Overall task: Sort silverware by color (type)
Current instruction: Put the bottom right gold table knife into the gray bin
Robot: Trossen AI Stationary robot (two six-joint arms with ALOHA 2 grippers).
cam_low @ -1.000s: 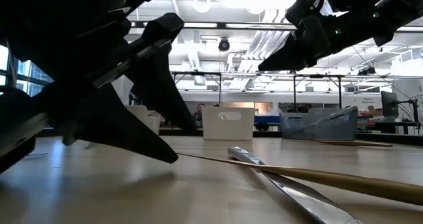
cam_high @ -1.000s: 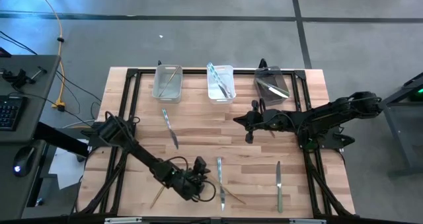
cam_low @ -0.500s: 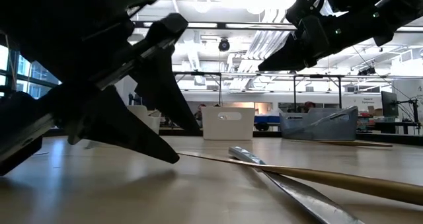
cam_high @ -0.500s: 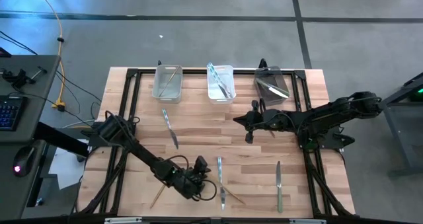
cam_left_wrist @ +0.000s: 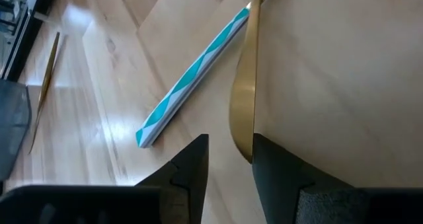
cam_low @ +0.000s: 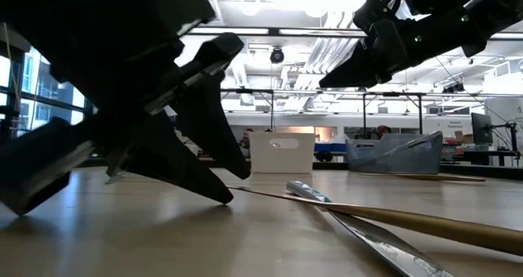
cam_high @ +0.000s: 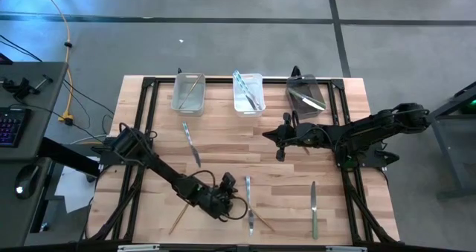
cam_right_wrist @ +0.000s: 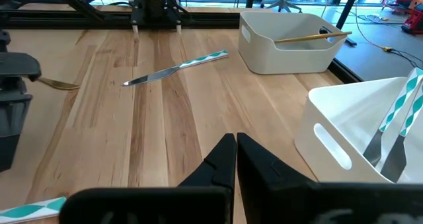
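Note:
A gold silverware piece (cam_high: 260, 220) lies near the table's front edge, crossed with a teal-handled knife (cam_high: 248, 203). My left gripper (cam_high: 236, 206) is low over the table and open. In the left wrist view its fingers (cam_left_wrist: 192, 174) stand on either side of the gold piece's rounded end (cam_left_wrist: 242, 128), with the knife's striped handle (cam_left_wrist: 188, 85) just beyond. My right gripper (cam_high: 268, 134) hangs shut above the table's middle, holding nothing. Another teal knife (cam_high: 191, 142) lies left of centre. A pale piece (cam_high: 314, 207) lies near the front right. My left gripper comes in slanting down, its fingers along the gold piece, which lies flat on the table. One finger (cam_left_wrist: 277, 174) meets the rounded end (cam_left_wrist: 246, 151) in the wrist picture. Whether it touches the piece I cannot tell.
Three small bins stand along the far edge: the left (cam_high: 189, 94) holds a gold piece, the middle (cam_high: 248, 94) teal pieces, the right (cam_high: 306, 96) a silver one. Another gold piece (cam_high: 178, 218) lies behind my left gripper. A black frame runs along the table's edges.
My left gripper has edged toward the table's right, closer to the crossed gold piece and knife, staying low over the wood. The silverware lies where it was.

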